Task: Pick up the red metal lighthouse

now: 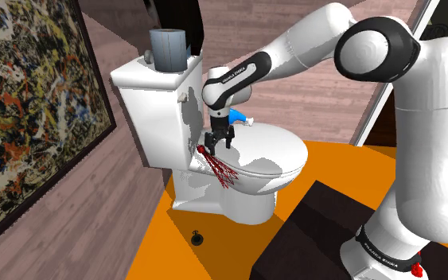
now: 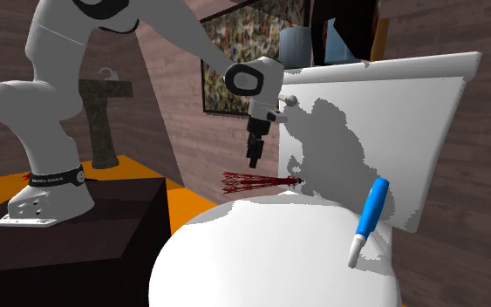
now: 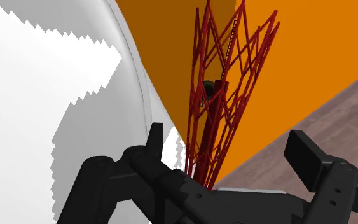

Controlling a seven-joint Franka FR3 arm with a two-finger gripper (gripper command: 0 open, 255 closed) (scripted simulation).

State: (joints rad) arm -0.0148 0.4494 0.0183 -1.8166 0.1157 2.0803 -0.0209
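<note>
Shoulder view: gripper (image 1: pixel 220 145) sits over the toilet (image 1: pixel 271 153) lid's edge, and the red lattice lighthouse (image 1: pixel 220 169) lies on its side just beneath it.
Second exterior view: lighthouse (image 2: pixel 252 181) is horizontal, right under the gripper (image 2: pixel 254 161).
Wrist view: fingers (image 3: pixel 155 137) are wide apart. The lighthouse (image 3: pixel 219 108) is between them, unclasped, over the orange floor (image 3: pixel 285 63).

Outstretched arm (image 1: pixel 294 48) points its spread-fingered hand (image 1: pixel 219 145) downward.

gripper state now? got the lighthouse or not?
Gripper: open. The red lighthouse sits between the fingers, but they are not touching it, so it is not held.
</note>
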